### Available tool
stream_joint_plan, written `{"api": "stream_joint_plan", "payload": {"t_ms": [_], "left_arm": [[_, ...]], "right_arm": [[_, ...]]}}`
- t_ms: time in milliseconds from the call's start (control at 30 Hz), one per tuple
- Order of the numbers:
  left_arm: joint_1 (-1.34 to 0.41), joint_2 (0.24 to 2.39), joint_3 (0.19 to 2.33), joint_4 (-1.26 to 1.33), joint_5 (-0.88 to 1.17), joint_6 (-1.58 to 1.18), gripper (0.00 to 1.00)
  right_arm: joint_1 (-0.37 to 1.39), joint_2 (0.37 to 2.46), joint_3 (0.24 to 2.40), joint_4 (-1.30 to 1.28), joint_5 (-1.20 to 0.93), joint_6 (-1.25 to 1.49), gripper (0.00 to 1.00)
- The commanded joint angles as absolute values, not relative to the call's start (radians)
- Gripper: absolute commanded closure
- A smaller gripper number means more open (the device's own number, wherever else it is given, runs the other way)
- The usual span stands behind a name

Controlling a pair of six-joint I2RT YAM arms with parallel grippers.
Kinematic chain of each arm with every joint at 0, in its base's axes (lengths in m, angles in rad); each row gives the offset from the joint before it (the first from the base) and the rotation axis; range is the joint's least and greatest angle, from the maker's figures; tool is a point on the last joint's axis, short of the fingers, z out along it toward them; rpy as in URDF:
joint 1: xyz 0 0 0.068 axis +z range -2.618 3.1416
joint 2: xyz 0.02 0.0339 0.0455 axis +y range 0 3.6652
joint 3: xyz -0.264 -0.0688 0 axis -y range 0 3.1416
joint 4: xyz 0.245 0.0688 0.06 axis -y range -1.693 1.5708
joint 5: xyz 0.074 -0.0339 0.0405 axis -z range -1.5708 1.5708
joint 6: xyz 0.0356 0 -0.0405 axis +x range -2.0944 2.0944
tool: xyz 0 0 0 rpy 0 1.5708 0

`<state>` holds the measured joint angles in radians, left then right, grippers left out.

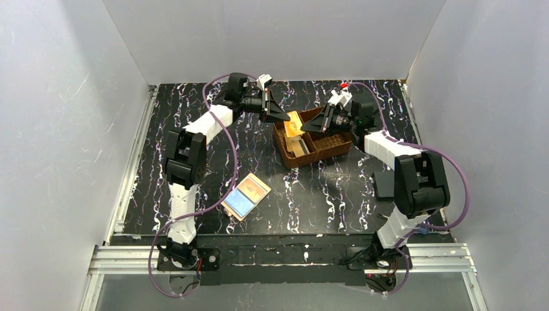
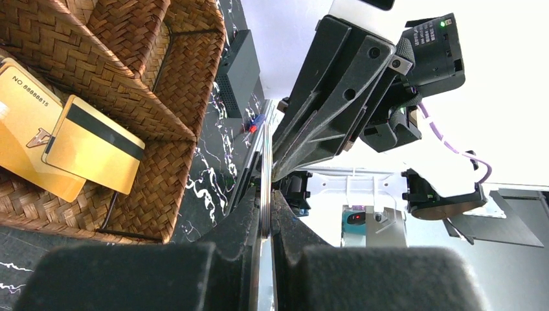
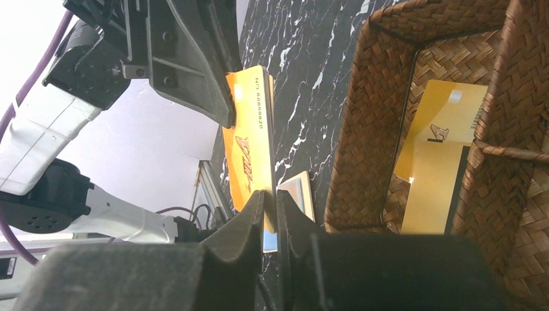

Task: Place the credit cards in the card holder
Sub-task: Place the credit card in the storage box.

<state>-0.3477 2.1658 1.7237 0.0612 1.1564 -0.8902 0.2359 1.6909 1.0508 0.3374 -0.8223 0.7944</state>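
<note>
Together, we hold a stack of credit cards (image 1: 294, 123) above the end of the basket (image 1: 327, 154), long axis running from gripper to gripper: left gripper (image 1: 283, 115) clamped on one short end, right gripper (image 1: 307, 127) flanking the other, and we cannot tell whether it pinches; the card holder (image 1: 246, 196) lies open on the table (image 1: 324, 207), well apart

Several yellow cards (image 3: 249, 139) (image 2: 26, 129) (image 2: 97, 146). One open wallet (image 1: 246, 196). One woven basket (image 1: 324, 152), split into three compartments. One black box (image 2: 238, 68). Two robot arms, left arm (image 1: 188, 155) and right arm (image 1: 414, 175); two grippers, left gripper (image 2: 265, 201) and right gripper (image 3: 270, 201).
</note>
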Motion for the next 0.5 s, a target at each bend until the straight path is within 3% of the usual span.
{"api": "stream_joint_plan", "payload": {"t_ms": [0, 133, 367, 400, 467], "left_arm": [[-0.345, 2.079, 1.704, 0.072, 1.230, -0.881, 1.00], [-0.335, 2.076, 1.674, 0.058, 1.244, -0.876, 1.00], [-0.333, 2.075, 1.653, 0.057, 1.268, -0.880, 1.00], [-0.333, 2.071, 1.652, 0.057, 1.270, -0.879, 1.00], [-0.333, 2.064, 1.651, 0.059, 1.268, -0.875, 1.00]], "right_arm": [[0.227, 1.694, 1.099, 0.307, -0.810, 0.764, 0.87], [0.200, 1.707, 1.110, 0.286, -0.801, 0.759, 0.98], [0.198, 1.753, 1.159, 0.283, -0.815, 0.751, 0.99], [0.198, 1.762, 1.166, 0.282, -0.824, 0.749, 0.96], [0.198, 1.766, 1.164, 0.280, -0.831, 0.741, 0.79]]}}
